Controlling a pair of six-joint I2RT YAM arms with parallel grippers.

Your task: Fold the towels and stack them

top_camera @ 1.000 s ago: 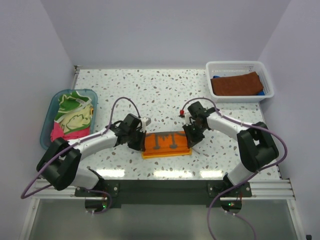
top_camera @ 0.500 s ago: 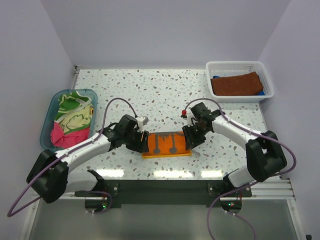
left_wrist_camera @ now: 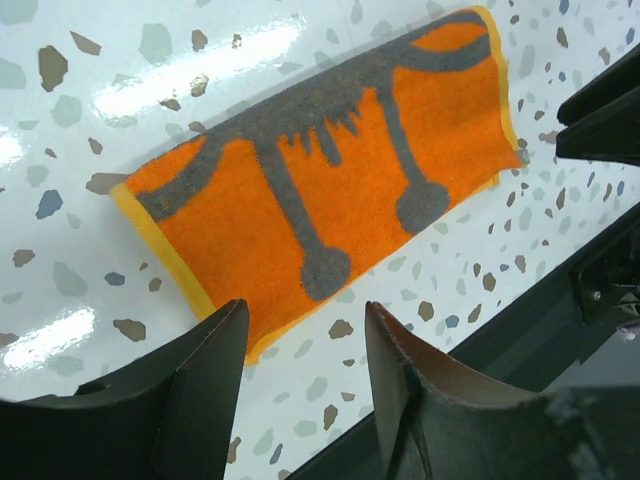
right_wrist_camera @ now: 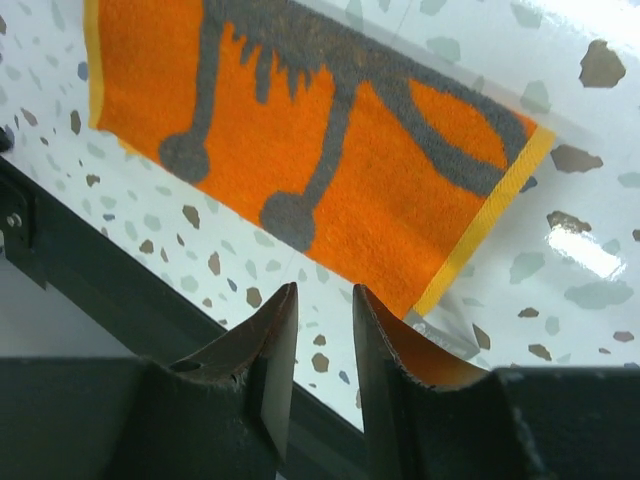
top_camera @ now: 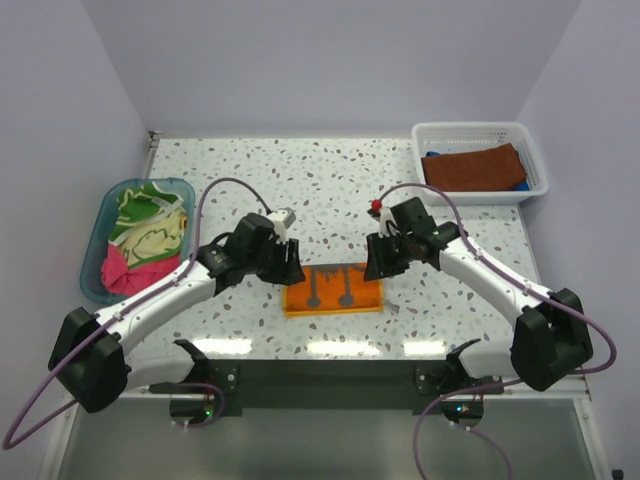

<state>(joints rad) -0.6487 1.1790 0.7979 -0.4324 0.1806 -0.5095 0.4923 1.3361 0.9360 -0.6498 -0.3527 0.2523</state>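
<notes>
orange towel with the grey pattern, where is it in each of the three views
Top external: the orange towel lies flat at the table's near edge, centre.
Left wrist: the towel fills the upper middle, slanting up to the right.
Right wrist: the towel fills the upper half, slanting down to the right.
Shared landmark: its two round grey blobs.
</notes>
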